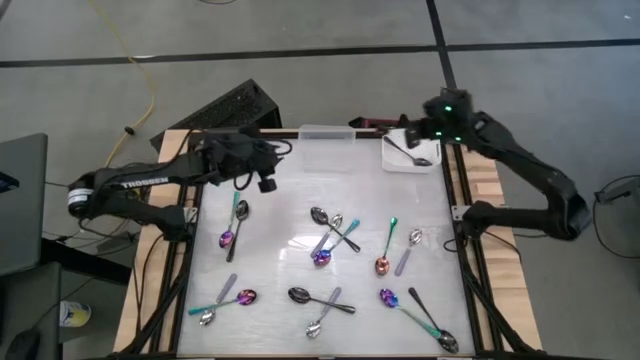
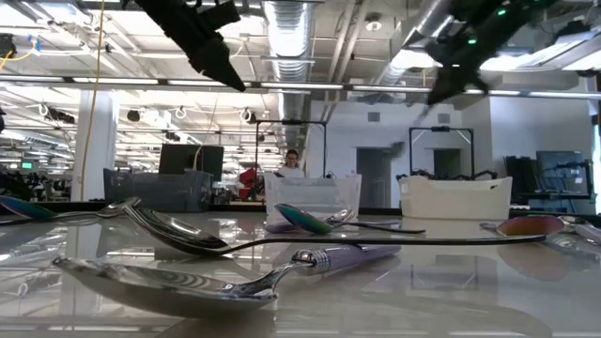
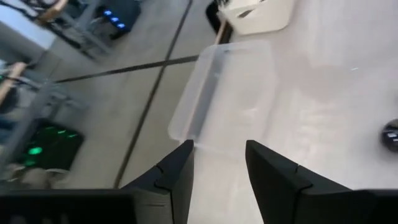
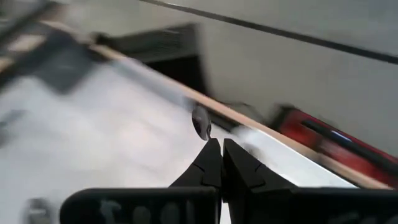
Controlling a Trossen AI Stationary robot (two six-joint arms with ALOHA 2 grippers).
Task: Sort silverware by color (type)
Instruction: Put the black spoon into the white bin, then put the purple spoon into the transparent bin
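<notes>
You've barely started: one dark spoon (image 1: pixel 415 155) lies in the white bin (image 1: pixel 408 165) under your pinched-shut right gripper (image 1: pixel 432 133), which holds another dark spoon, the left gripper (image 3: pixel 217 168) hangs parted and empty near the clear bin (image 1: pixel 325 135), and about a dozen spoons (image 1: pixel 330 245) remain scattered across the table (image 1: pixel 290 215).
</notes>
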